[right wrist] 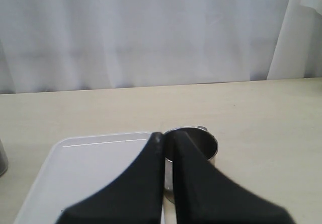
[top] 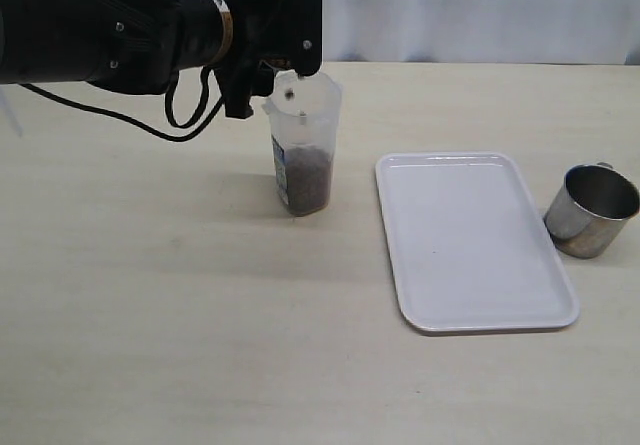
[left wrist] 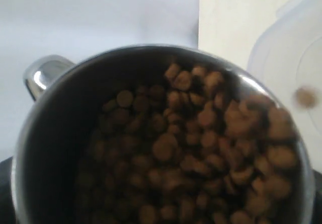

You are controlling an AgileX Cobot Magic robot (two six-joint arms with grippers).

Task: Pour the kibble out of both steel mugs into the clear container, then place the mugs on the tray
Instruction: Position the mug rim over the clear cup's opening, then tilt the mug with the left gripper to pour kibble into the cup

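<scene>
My left gripper (top: 272, 65) is shut on a steel mug (left wrist: 45, 108), held tipped over the rim of the clear container (top: 303, 145). Brown kibble (left wrist: 201, 148) fills that mug, and a single pellet (top: 290, 95) is falling into the container, whose lower part holds kibble (top: 306, 180). In the left wrist view the container's rim (left wrist: 297, 58) shows beside the mug. The other steel mug (top: 590, 210) stands empty on the table, right of the white tray (top: 470, 240). My right gripper (right wrist: 168, 141) is shut with nothing in it, back from that mug (right wrist: 204, 141) and the tray (right wrist: 85, 168); the exterior view does not show it.
The left arm's black cable (top: 185, 115) loops down near the container. The beige table (top: 150, 325) ends at a white curtain (right wrist: 151, 32) at the back.
</scene>
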